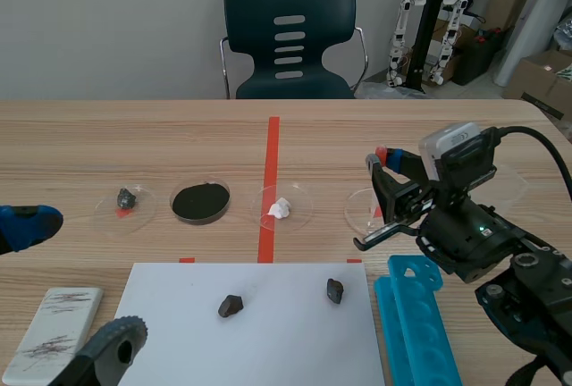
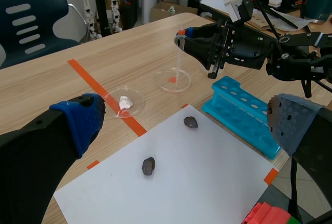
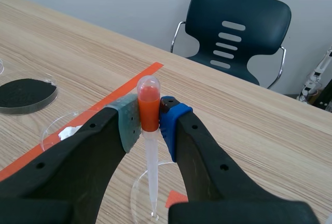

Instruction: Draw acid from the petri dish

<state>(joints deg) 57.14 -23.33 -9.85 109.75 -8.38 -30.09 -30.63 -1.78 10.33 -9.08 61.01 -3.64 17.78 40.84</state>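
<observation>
At the 3 o'clock end of the dish row on the desk (image 1: 134, 140) we find the clear petri dish (image 1: 366, 212), with the dish with the white lump (image 1: 281, 208) near it at its 9 o'clock. We note the right hand (image 3: 149, 125) pinching the pipette (image 3: 151, 175) by its orange-red bulb, one pad on either side. The stem is upright and its tip is down inside the dish, close to the floor. We judge the grip deliberate: held at the bulb, the same fingers can squeeze and then ease off to pull liquid up, and a vertical stem puts the tip at the lowest point. We cannot see liquid in the dish or the stem, so fill is unconfirmed. The blue tube rack (image 1: 418, 323) lies at 6 o'clock of the dish, presumably set close for the transfer to follow. The left hand (image 2: 187, 114) is spread wide and empty at 8 o'clock of the white sheet (image 1: 259, 332), well apart from the work.
</observation>
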